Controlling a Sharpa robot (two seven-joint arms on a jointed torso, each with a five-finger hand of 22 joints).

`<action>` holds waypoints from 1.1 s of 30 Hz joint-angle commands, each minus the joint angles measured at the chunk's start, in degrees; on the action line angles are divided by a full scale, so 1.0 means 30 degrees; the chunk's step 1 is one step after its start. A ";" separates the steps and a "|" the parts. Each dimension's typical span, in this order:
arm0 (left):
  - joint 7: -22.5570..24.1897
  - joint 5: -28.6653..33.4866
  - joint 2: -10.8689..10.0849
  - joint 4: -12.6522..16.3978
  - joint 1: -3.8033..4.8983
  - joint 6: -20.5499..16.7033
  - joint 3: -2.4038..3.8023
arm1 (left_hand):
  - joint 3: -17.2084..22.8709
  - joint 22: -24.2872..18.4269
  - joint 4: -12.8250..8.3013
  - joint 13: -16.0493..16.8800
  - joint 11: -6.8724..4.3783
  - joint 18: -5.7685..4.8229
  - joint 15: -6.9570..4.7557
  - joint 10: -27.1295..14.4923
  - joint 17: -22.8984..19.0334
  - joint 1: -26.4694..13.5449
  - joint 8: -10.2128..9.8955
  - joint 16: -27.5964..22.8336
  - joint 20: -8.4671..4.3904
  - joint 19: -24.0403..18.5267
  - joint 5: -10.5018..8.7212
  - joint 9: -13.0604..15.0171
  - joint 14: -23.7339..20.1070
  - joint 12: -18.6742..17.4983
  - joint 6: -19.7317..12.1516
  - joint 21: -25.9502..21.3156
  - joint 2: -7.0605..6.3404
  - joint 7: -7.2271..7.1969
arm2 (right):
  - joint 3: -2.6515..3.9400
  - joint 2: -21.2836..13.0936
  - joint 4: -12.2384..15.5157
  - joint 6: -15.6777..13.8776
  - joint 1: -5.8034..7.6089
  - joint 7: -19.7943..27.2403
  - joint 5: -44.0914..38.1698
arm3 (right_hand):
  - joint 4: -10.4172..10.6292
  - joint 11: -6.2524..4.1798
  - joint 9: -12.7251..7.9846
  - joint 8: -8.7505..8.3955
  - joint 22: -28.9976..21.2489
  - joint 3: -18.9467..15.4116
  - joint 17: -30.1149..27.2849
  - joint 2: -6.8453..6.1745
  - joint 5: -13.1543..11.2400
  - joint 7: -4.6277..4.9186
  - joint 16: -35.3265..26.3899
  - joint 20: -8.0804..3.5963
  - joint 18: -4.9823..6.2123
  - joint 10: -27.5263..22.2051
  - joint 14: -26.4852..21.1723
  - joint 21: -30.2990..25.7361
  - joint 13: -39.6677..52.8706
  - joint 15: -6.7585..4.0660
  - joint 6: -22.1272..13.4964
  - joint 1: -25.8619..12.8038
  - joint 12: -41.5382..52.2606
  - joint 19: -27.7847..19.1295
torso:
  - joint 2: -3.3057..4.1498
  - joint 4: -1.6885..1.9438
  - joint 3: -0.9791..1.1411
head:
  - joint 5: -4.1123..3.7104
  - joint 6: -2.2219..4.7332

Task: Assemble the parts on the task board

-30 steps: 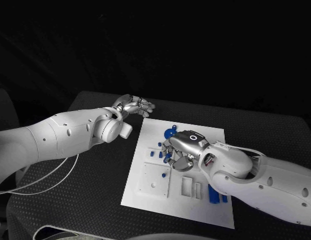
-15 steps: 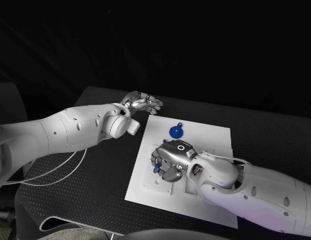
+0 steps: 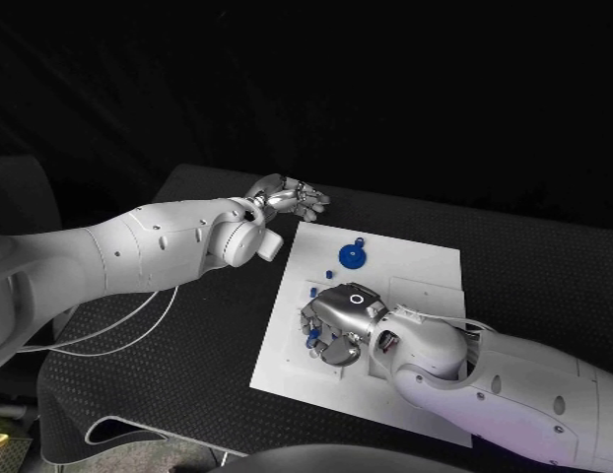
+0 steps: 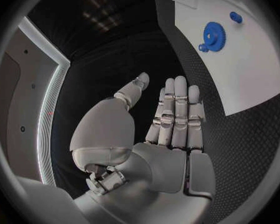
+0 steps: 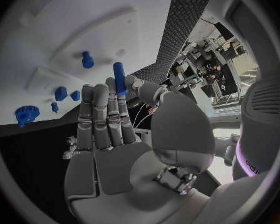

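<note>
The white task board [image 3: 409, 268] lies in the middle of the black table. A blue gear [image 3: 352, 256] sits near its far edge, also seen as a blue gear [image 4: 212, 33] from the left wrist. My right hand [image 3: 338, 321] hovers over the board's left middle and pinches a short blue peg [image 5: 119, 77] between thumb and a fingertip, the other fingers stretched out. Another blue peg [image 5: 87, 59] stands in the board, and small blue pieces [image 5: 67, 94] lie beside it. My left hand [image 3: 291, 198] hangs past the board's far left corner, fingers straight, holding nothing.
The board carries raised white blocks and slots [image 3: 418, 296] under and beside my right arm. Black table surface [image 3: 193, 325] stretches to the left of the board. A white cable [image 3: 107, 335] loops under my left arm.
The head camera has shifted. My right hand has drawn away from the blue gear toward the board's middle, still with the peg. My left hand stays off the far corner.
</note>
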 commanded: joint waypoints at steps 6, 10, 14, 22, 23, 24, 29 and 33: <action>0.0165 0.0107 0.0046 0.0042 0.0011 0.0286 0.0013 | 0.0017 0.0039 0.0116 0.0033 -0.0031 0.0004 0.0055 -0.0088 0.0050 -0.0105 0.0013 -0.0139 -0.0025 0.0115 0.0103 0.0001 0.0143 0.0049 -0.0166 -0.0098 0.0164 0.0025 | -0.0027 -0.0042 0.0031 0.0596 -0.0046 0.0144 -0.0284 | -0.0063 0.0036 0.0046 0.0081 0.0213 0.0144 -0.0013 0.0106 0.0037 0.0013 -0.0016 -0.0006 0.0120 0.0092 0.0020 0.0098 0.0043 -0.0098 0.0074 0.0149 0.0030 0.0078 | -0.0014 -0.0011 -0.0011 | 0.0159 -0.0101; 0.0154 0.0107 0.0024 0.0032 0.0011 0.0291 0.0013 | 0.0019 0.0042 0.0124 0.0033 -0.0032 0.0005 0.0055 -0.0089 0.0060 -0.0108 0.0013 -0.0147 -0.0026 0.0116 0.0104 0.0001 0.0144 0.0049 -0.0167 -0.0105 0.0170 0.0024 | -0.0098 -0.0124 0.0123 0.0733 -0.0048 0.0191 -0.0246 | -0.0081 0.0032 0.0056 0.0084 0.0215 0.0156 -0.0012 0.0102 0.0037 0.0012 -0.0014 -0.0007 0.0120 0.0105 0.0032 0.0101 0.0055 -0.0101 0.0081 0.0139 0.0035 0.0083 | -0.0013 -0.0015 -0.0010 | 0.0156 -0.0130; 0.0158 0.0109 0.0006 0.0040 0.0011 0.0281 0.0013 | 0.0020 0.0046 0.0125 0.0034 -0.0032 0.0005 0.0054 -0.0089 0.0068 -0.0106 0.0014 -0.0153 -0.0027 0.0117 0.0105 0.0001 0.0145 0.0049 -0.0169 -0.0110 0.0171 0.0023 | -0.0223 -0.0189 0.0139 0.0830 -0.0048 0.0195 -0.0205 | -0.0092 0.0030 0.0062 0.0085 0.0216 0.0166 -0.0011 0.0107 0.0037 0.0011 -0.0014 -0.0008 0.0120 0.0108 0.0037 0.0102 0.0060 -0.0103 0.0084 0.0134 0.0035 0.0086 | -0.0006 -0.0032 0.0000 | 0.0226 -0.0179; 0.0158 0.0109 0.0028 0.0060 0.0011 0.0299 0.0013 | 0.0025 0.0052 0.0126 0.0034 -0.0033 0.0007 0.0053 -0.0090 0.0083 -0.0096 0.0015 -0.0164 -0.0029 0.0118 0.0108 0.0001 0.0148 0.0048 -0.0170 -0.0118 0.0175 0.0021 | -0.0379 -0.0168 -0.0009 0.0936 -0.0055 0.0219 -0.0205 | -0.0111 0.0030 0.0071 0.0083 0.0218 0.0182 -0.0010 0.0120 0.0037 0.0011 -0.0014 -0.0009 0.0120 0.0108 0.0044 0.0102 0.0069 -0.0105 0.0083 0.0122 0.0031 0.0088 | -0.0006 -0.0008 -0.0006 | 0.0251 -0.0211; 0.0158 0.0109 0.0028 0.0060 0.0011 0.0297 0.0013 | 0.0026 0.0052 0.0126 0.0034 -0.0034 0.0008 0.0053 -0.0090 0.0084 -0.0095 0.0015 -0.0165 -0.0029 0.0118 0.0108 0.0001 0.0148 0.0048 -0.0170 -0.0119 0.0176 0.0021 | -0.0388 -0.0168 -0.0009 0.0942 -0.0059 0.0221 -0.0205 | -0.0113 0.0030 0.0072 0.0083 0.0218 0.0183 -0.0009 0.0121 0.0037 0.0011 -0.0014 -0.0009 0.0120 0.0108 0.0045 0.0102 0.0070 -0.0105 0.0083 0.0121 0.0031 0.0088 | -0.0006 -0.0008 -0.0006 | 0.0251 -0.0211; 0.0158 0.0109 0.0026 0.0062 0.0011 0.0293 0.0013 | 0.0027 0.0053 0.0126 0.0035 -0.0034 0.0008 0.0053 -0.0090 0.0087 -0.0094 0.0016 -0.0166 -0.0029 0.0118 0.0108 0.0001 0.0148 0.0048 -0.0170 -0.0121 0.0177 0.0021 | -0.0406 -0.0165 -0.0015 0.0958 -0.0066 0.0223 -0.0202 | -0.0115 0.0030 0.0073 0.0082 0.0219 0.0185 -0.0009 0.0123 0.0037 0.0011 -0.0014 -0.0009 0.0120 0.0108 0.0046 0.0102 0.0071 -0.0105 0.0082 0.0118 0.0030 0.0088 | -0.0006 -0.0008 -0.0006 | 0.0251 -0.0211; 0.0161 0.0109 0.0021 0.0074 0.0011 0.0295 0.0013 | 0.0028 0.0057 0.0128 0.0035 -0.0033 0.0008 0.0053 -0.0091 0.0095 -0.0092 0.0017 -0.0173 -0.0030 0.0119 0.0109 0.0001 0.0149 0.0048 -0.0171 -0.0126 0.0177 0.0021 | -0.0450 -0.0148 -0.0073 0.0927 -0.0079 0.0186 -0.0279 | -0.0128 0.0030 0.0078 0.0080 0.0219 0.0193 -0.0008 0.0133 0.0037 0.0012 -0.0015 -0.0009 0.0120 0.0107 0.0049 0.0101 0.0076 -0.0105 0.0079 0.0110 0.0028 0.0087 | -0.0010 -0.0028 -0.0011 | 0.0275 -0.0230; 0.0154 0.0109 0.0013 0.0102 0.0011 0.0297 0.0013 | 0.0029 0.0060 0.0130 0.0035 -0.0033 0.0008 0.0053 -0.0091 0.0103 -0.0092 0.0017 -0.0179 -0.0029 0.0120 0.0109 0.0001 0.0149 0.0048 -0.0172 -0.0130 0.0179 0.0021 | -0.0465 -0.0159 -0.0090 0.1065 -0.0079 0.0173 -0.0280 | -0.0138 0.0030 0.0082 0.0078 0.0220 0.0199 -0.0008 0.0137 0.0037 0.0012 -0.0015 -0.0010 0.0120 0.0105 0.0052 0.0101 0.0080 -0.0106 0.0077 0.0106 0.0025 0.0086 | -0.0011 -0.0017 -0.0008 | 0.0269 -0.0251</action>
